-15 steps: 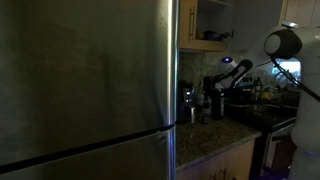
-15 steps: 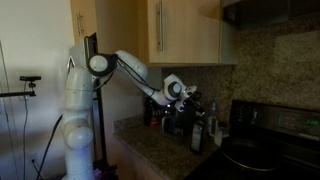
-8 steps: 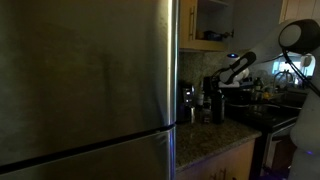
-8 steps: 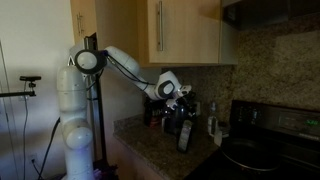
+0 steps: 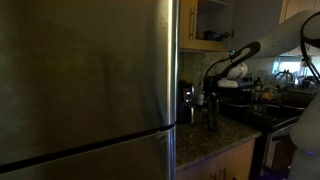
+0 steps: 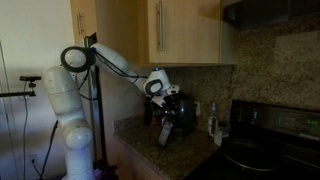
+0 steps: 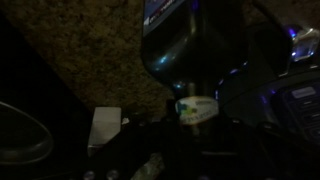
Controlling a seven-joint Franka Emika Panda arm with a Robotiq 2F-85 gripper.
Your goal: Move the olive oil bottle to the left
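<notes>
the gripper holds the olive oil bottle tight by its top. the bottle leans over the tabletop, with bare room toward the front edge and another bottle well apart.

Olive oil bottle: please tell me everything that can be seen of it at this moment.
The bottle is tall, slim and dark, with a pale label on its neck; the dim light hides its cap and material. It hangs tilted, its base swung to one side of its top, which the gripper seems to clamp from above. It is low over the speckled counter. Whether its base touches the counter cannot be told.
</notes>
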